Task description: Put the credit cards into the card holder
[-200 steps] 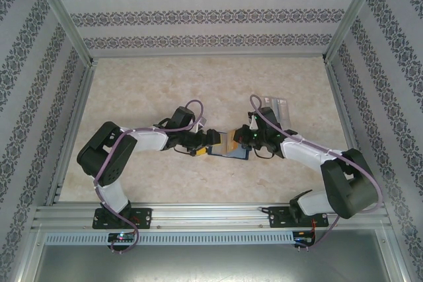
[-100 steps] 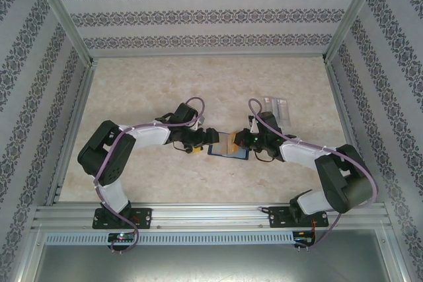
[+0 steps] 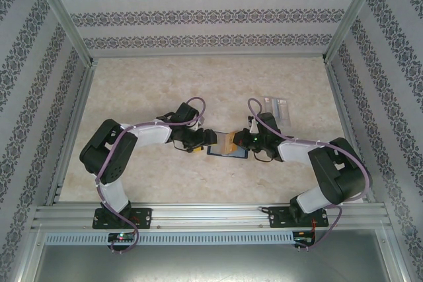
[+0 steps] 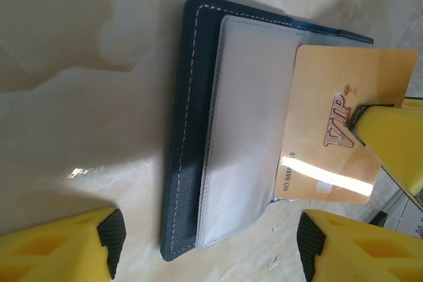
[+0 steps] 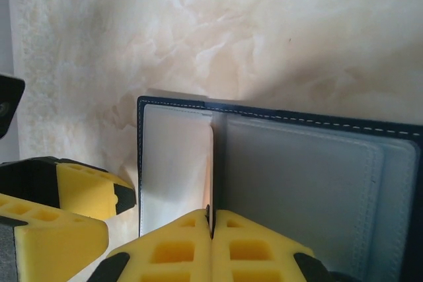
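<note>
The card holder lies open on the table between both arms, navy outside and pale grey inside. An orange-yellow credit card marked VIP stands over its right half, with its lower edge in a pocket. My right gripper is shut on that card, seen edge-on, above the card holder's fold. One of its fingers shows in the left wrist view. My left gripper is open, its black pads on either side of the holder's near end. In the top view it faces the right gripper.
A clear plastic box lies behind the right arm. The marble-patterned table is walled by patterned panels on three sides, with a metal rail along the near edge.
My left gripper's jaws have narrowed a little around the holder's end. The right arm's elbow has swung in toward the middle, and the card stays pinched over the holder.
</note>
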You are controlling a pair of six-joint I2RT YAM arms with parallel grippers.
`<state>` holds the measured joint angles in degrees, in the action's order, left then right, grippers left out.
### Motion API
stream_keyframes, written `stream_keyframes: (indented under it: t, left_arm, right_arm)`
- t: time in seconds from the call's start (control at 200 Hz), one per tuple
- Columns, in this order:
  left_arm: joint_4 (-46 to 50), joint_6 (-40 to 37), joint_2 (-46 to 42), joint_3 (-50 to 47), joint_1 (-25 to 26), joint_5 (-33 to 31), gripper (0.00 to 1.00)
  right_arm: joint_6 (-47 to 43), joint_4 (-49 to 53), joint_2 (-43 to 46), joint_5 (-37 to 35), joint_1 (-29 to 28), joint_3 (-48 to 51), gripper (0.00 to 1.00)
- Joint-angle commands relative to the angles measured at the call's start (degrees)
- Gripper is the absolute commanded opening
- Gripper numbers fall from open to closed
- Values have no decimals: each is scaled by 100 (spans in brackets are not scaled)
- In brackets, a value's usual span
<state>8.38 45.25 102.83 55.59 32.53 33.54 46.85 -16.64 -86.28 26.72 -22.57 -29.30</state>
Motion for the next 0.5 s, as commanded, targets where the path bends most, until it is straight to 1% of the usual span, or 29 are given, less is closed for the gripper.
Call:
stream_keyframes:
  t: [0.0, 0.11, 0.29, 0.495]
  left_arm:
    - [401, -1, 111, 58, 1, -514, 71]
    - [523, 34, 179, 137, 0, -510, 71]
    - [514, 58, 281, 183, 7, -496, 70]
    - [533, 65, 328, 224, 48, -514, 65]
  right_arm:
    - [133, -39, 224, -6, 122, 212, 0]
    - [90, 37, 433, -53, 184, 327, 0]
    - [258, -237, 277, 35, 157, 441, 0]
    - [468, -527, 78, 107, 156, 497, 0]
